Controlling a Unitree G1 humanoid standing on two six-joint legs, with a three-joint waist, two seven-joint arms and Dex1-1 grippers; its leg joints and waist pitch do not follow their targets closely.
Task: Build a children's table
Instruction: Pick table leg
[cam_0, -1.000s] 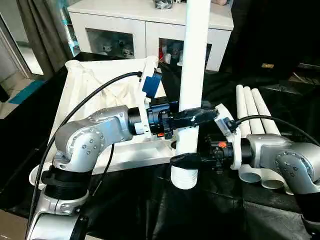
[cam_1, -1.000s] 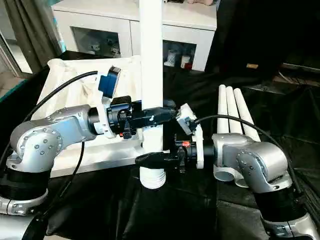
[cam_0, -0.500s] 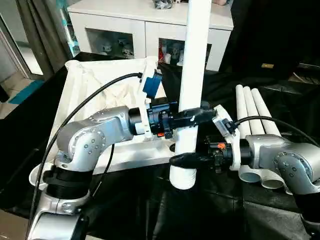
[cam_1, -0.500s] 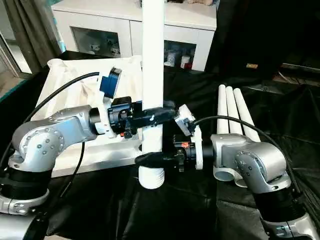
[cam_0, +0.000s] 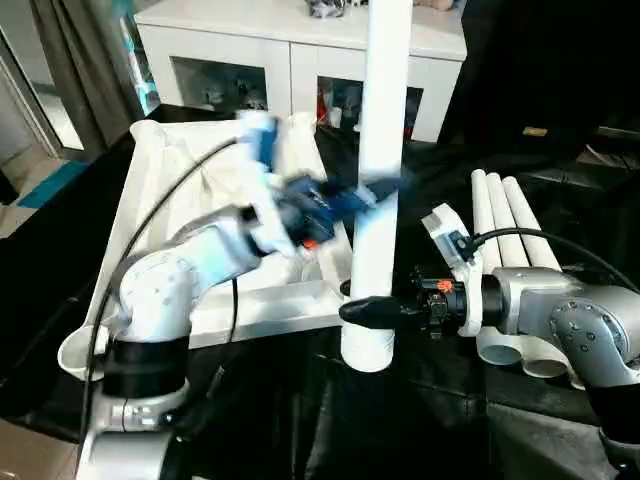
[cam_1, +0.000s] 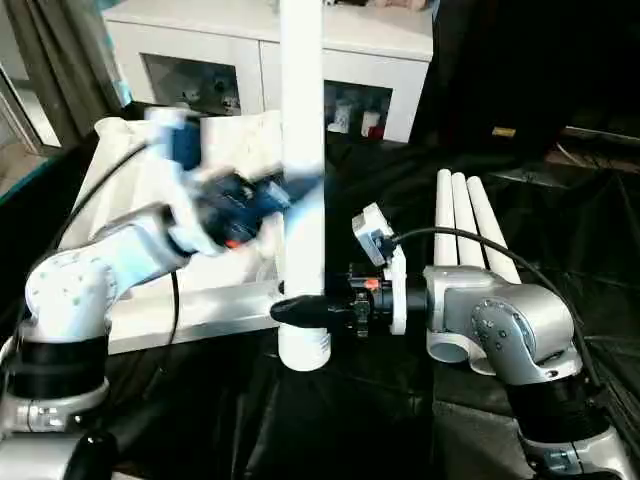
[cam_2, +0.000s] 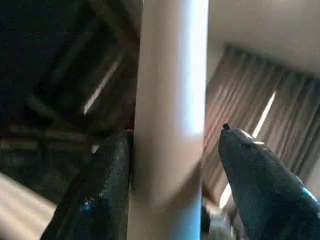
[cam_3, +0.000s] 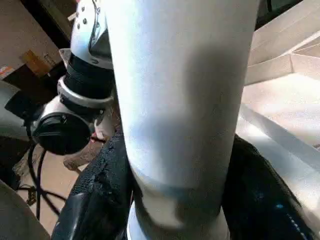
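Black cloth (cam_0: 330, 430) drapes the big table under both arms, nearest the camera. Just above it the right gripper (cam_0: 362, 311) clamps the lower end of an upright leg (cam_0: 378, 200), both fingers pressed to the tube a little above its ribbed tip; the right wrist view shows the black fingers (cam_3: 102, 185) hugging either side. Higher up the same leg, the left gripper (cam_2: 175, 165) straddles the tube with one finger touching and the other standing off, so it looks open, or at best loosely closed. The left arm is blurred in both eye views. Beside the right forearm three spare legs (cam_0: 505, 240) lie side by side on the cloth. Beyond the held leg the tabletop (cam_0: 190, 190) rests upside down, its near corner socket just by the tube's foot. A white cabinet (cam_0: 290, 50) stands farthest back. With one firm grip low on a long tube, the leg could tilt or slip and miss the socket, or knock the top aside if it comes down off-centre.
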